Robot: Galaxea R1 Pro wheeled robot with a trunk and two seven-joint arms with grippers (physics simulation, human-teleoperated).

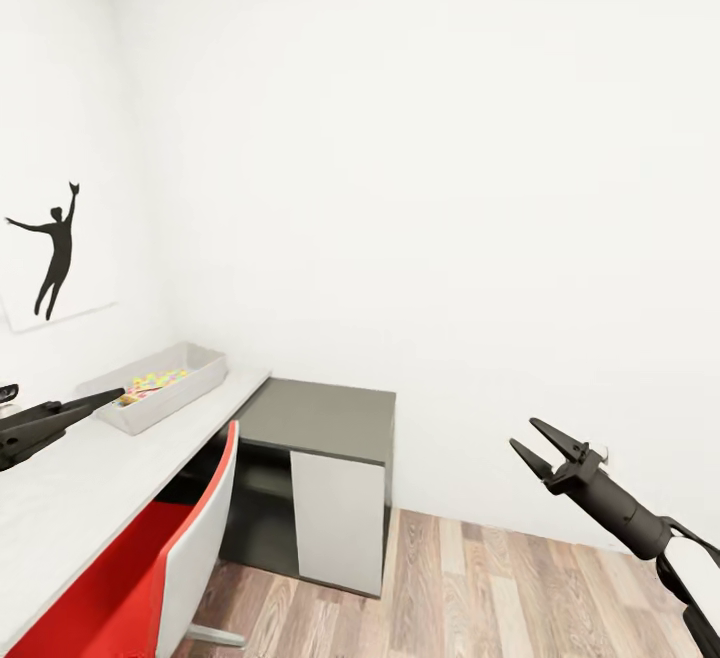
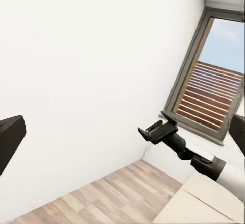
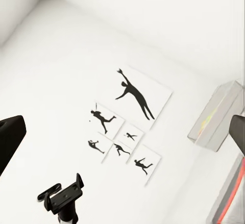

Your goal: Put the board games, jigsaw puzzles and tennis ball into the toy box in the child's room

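Two black grippers hang empty in the air: the left gripper is spread open, its tip just short of the shallow pale grey toy box, which holds a multicoloured jigsaw puzzle on the mottled grey-white table; the right gripper, fingers spread, hovers over the wood plank floor, well apart from both.

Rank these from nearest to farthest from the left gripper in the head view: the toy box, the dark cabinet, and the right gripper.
1. Toy box: just beyond the left gripper, on the table by the wall.
2. Dark cabinet: past the table's end, toward the middle.
3. Right gripper: far across on the right, over the wood floor.
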